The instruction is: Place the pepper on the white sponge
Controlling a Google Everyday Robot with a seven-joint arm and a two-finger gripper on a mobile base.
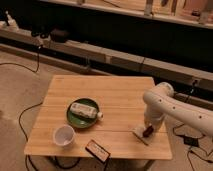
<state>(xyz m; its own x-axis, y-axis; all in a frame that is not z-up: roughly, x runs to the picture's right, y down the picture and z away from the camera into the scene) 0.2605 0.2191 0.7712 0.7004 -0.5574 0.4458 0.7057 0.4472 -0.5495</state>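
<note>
The white sponge [140, 134] lies near the front right of the wooden table [100, 95]. A small red pepper [148, 131] is held over the sponge's right end, at the arm's tip. The gripper [148, 127] holds the pepper above the sponge; the white arm [172, 105] comes in from the right and bends down over them. The pepper is partly covered by the gripper.
A green plate [75, 118] holds a white tube-like bottle [85, 110] at the table's middle left. A white cup [63, 135] stands at the front left. A dark flat device [97, 150] lies at the front edge. Cables run on the floor.
</note>
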